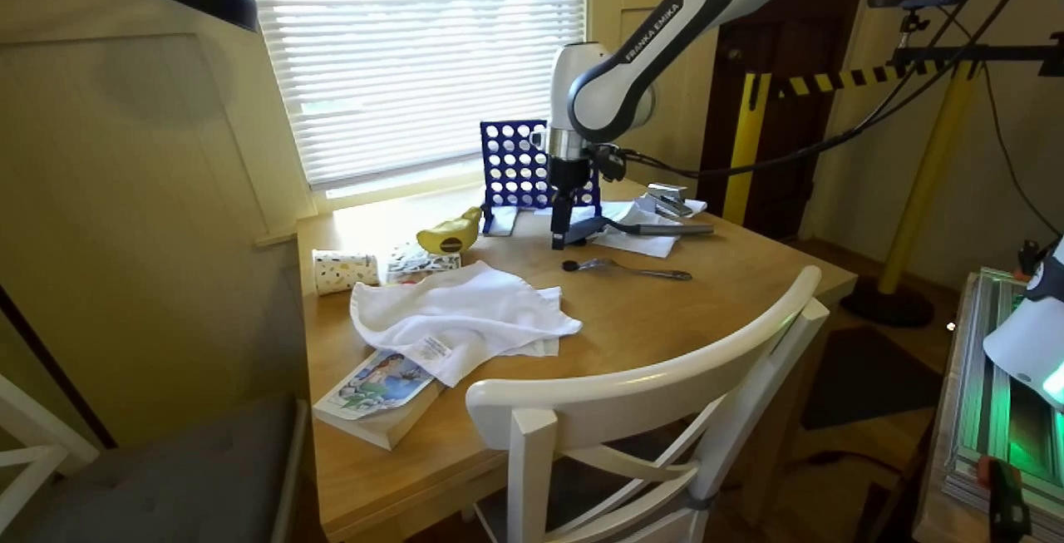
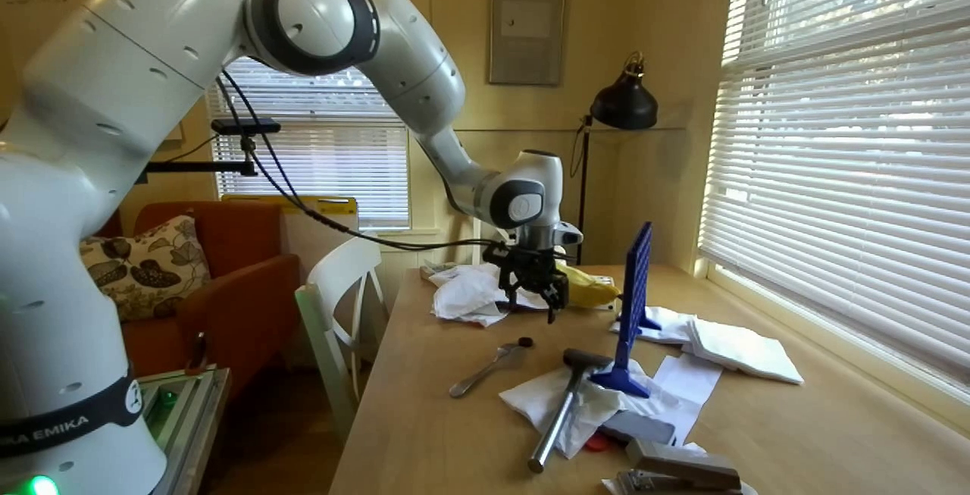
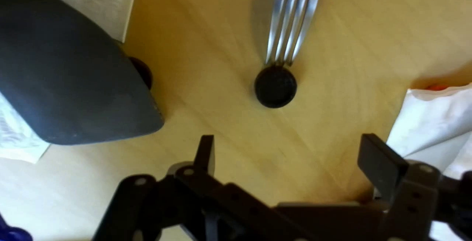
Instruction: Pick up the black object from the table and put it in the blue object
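Observation:
The black object is a small round black disc [image 3: 276,86] lying flat on the table, at the tips of a fork's tines. It also shows in both exterior views [image 1: 570,265] [image 2: 525,342]. My gripper [image 3: 287,141] is open and empty above the table. The disc lies beyond the fingertips in the wrist view, not between them. The gripper also shows in both exterior views [image 1: 559,242] [image 2: 532,311]. The blue object, an upright dark-blue grid panel with round holes, stands on feet near the window in both exterior views [image 1: 517,166] [image 2: 635,302]. The arm partly hides it in an exterior view.
A metal fork [image 3: 295,16] touches the disc. A dark-headed tool [image 3: 66,78] lies beside it, partly covering another dark round thing [image 3: 142,72]. White cloth [image 1: 465,310], a book [image 1: 378,389], a yellow banana [image 1: 449,235], a cup [image 1: 345,271] and a stapler [image 2: 682,465] lie around.

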Robot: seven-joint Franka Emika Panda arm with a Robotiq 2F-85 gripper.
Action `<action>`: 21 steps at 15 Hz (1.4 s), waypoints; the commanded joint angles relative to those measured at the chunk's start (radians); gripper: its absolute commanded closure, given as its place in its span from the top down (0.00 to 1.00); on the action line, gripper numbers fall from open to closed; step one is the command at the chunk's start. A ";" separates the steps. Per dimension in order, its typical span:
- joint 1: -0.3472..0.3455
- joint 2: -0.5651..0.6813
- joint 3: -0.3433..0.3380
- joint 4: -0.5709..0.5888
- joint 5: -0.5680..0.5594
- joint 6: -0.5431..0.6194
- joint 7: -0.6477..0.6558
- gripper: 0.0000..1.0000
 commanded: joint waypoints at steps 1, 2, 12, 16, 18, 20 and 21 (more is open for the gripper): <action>0.048 0.049 -0.019 0.101 -0.004 -0.126 0.065 1.00; 0.063 0.047 -0.023 0.106 -0.009 -0.154 0.086 1.00; 0.102 0.063 -0.068 0.100 -0.022 -0.154 0.190 1.00; 0.117 0.094 -0.095 0.098 -0.030 -0.129 0.244 1.00; 0.151 0.104 -0.137 0.095 -0.071 -0.102 0.312 1.00; 0.173 0.115 -0.163 0.097 -0.100 -0.087 0.356 1.00; 0.181 0.120 -0.170 0.098 -0.106 -0.077 0.374 1.00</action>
